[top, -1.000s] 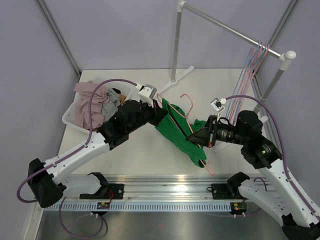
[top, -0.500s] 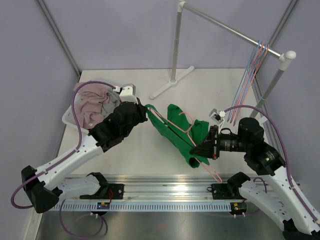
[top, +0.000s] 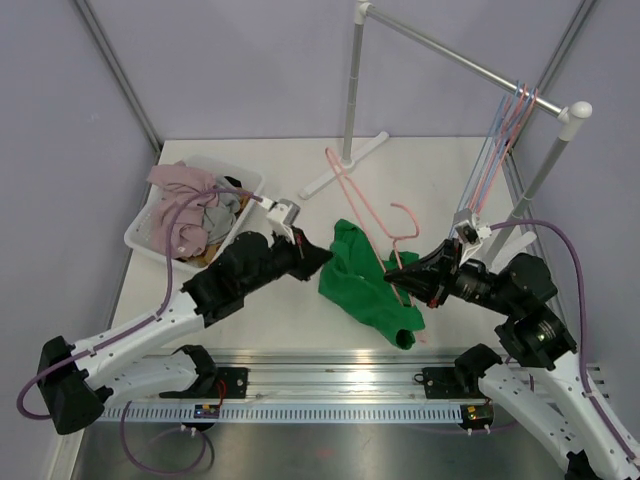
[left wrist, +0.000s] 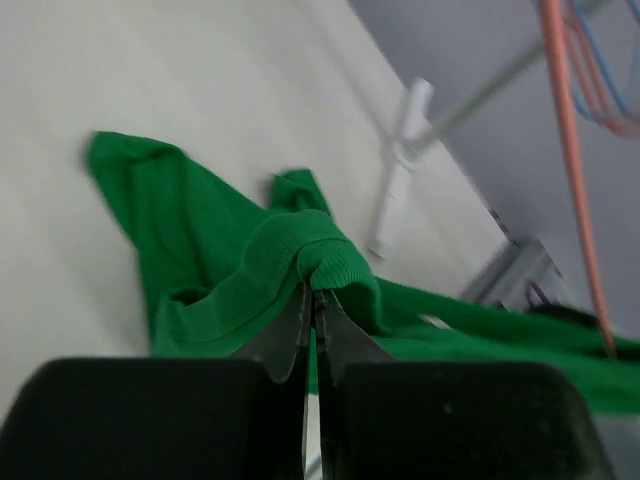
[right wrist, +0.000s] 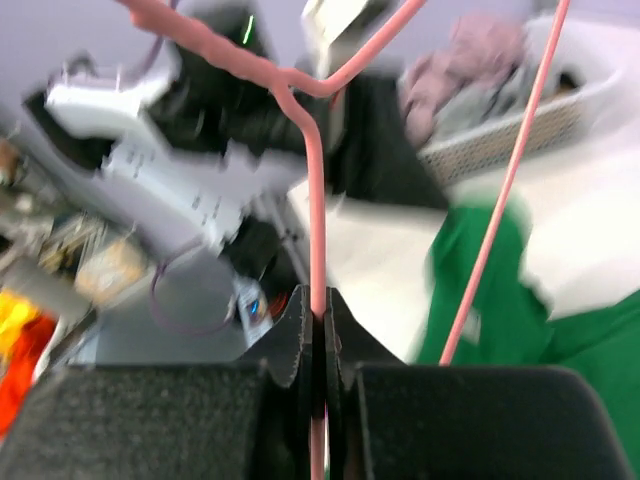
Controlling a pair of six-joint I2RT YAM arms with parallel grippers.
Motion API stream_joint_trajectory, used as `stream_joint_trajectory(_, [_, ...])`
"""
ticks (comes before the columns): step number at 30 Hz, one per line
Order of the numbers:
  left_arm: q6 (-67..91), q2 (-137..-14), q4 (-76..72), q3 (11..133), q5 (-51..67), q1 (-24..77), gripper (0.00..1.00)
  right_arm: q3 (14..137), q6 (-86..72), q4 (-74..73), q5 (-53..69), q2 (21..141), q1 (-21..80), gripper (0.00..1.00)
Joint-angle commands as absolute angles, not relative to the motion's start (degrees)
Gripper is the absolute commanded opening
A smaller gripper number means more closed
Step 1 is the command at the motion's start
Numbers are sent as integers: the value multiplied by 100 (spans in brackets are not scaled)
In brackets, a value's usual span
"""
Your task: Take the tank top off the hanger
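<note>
Over the white table (top: 430, 170) the green tank top (top: 360, 285) hangs slanting near-right to far-left. The left gripper (left wrist: 312, 295) pinches its left edge. The right gripper (top: 392, 274), at its right, clamps the pink hanger (right wrist: 316, 200), which reaches far-left beyond it.

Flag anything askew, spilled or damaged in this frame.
Nothing is damaged or spilled. The pink hanger sticks up at a slant, pinched in the right claw. The green tank top hangs crumpled over the table, a fold pinched in the left claw. Both fit a garment mid-removal; whether the hanger is fully free is unclear.
</note>
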State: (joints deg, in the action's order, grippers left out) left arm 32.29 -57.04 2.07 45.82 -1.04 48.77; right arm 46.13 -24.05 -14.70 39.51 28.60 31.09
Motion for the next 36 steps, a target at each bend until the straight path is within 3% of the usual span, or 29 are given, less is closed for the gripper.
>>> stream_joint_trajectory(1, [2701,-5502,-1352,4053,1939,5614,0,4351,-2987,936,2629,2944,3146,0])
stream_joint_trajectory(5, [2241,-5739,-915,3868,1873,6843,0,4228,-3181,3367,2434,3646,3147,0])
stream_joint_trajectory(8, [2381,-5818,-555,3762,961,7127,0,4332,-3392,4173,2252,4288,3146,0])
stream_joint_trajectory(13, [2978,-5538,508,3744,-1333,7163,0,4702,-3602,3376,1838,4632,3146,0])
stream_joint_trajectory(18, [3795,-5256,2376,4209,-3423,7163,1,5290,-3954,830,477,4456,3146,0])
stream_joint_trajectory(22, [4263,-5107,3689,4841,-4043,7154,28,5695,-4719,-693,-640,4482,3146,0])
stream_joint_trajectory(23, [4289,-5054,3900,5130,-4069,7154,42,6000,-4781,-1182,-937,4552,3146,0])
stream_joint_trajectory(25, [4280,-4993,4428,5360,-4052,7154,58,6501,-4641,-1667,-1107,4850,3146,0])
stream_joint_trajectory(26, [4263,-4949,4595,5588,-4008,7154,82,6626,-4632,-1748,-1247,4956,3146,0])
stream_joint_trajectory(27, [4158,-4853,4823,5668,-3860,7154,99,6740,-4606,-1801,-1326,5148,3146,0])
stream_joint_trajectory(36, [3656,-4413,5536,5915,-3111,7163,99,8216,-4447,-2065,-2345,6362,3129,0])
